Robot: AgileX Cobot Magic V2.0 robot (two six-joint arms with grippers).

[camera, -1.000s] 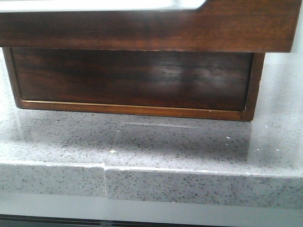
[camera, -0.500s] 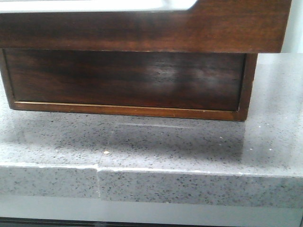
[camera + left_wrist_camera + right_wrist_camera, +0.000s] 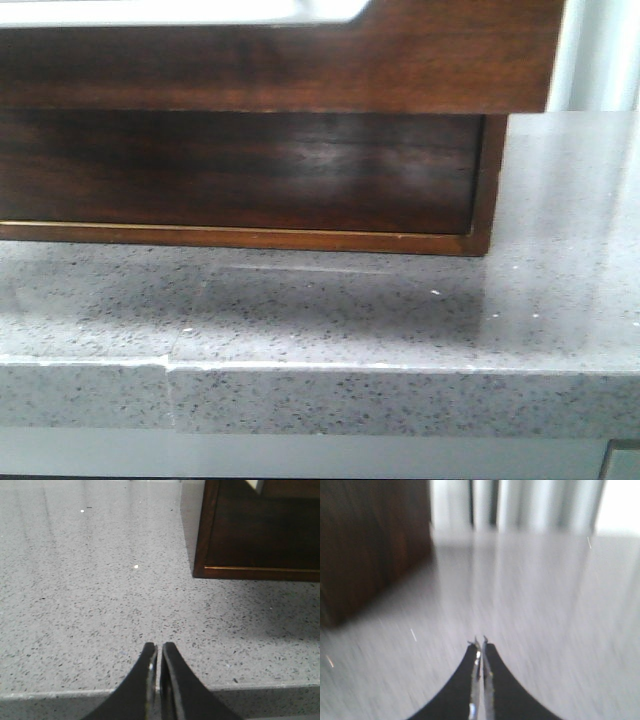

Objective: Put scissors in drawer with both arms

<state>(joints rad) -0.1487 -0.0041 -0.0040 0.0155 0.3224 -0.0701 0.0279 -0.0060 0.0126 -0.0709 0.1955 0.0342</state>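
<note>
1. Front view: dark wooden drawer unit (image 3: 240, 130) standing on the speckled grey surface (image 3: 330, 330). Shifted leftward in frame against the pictures from a moment earlier, more bare surface now showing at the right, so likely a camera swing rather than a moved unit. Drawer front looking flush; no scissors seen here.
2. Left wrist view: left hand (image 3: 159, 655) with fingers pressed together, nothing between them, hovering over the surface edge, the unit's corner (image 3: 205, 555) ahead.
3. Right wrist view: blurred by motion. Right hand (image 3: 481, 650) closed likewise, gripping nothing; unit's side (image 3: 370, 545) nearby.
4. Scissors' whereabouts impossible to tell: inside the drawer, or elsewhere out of sight.
</note>
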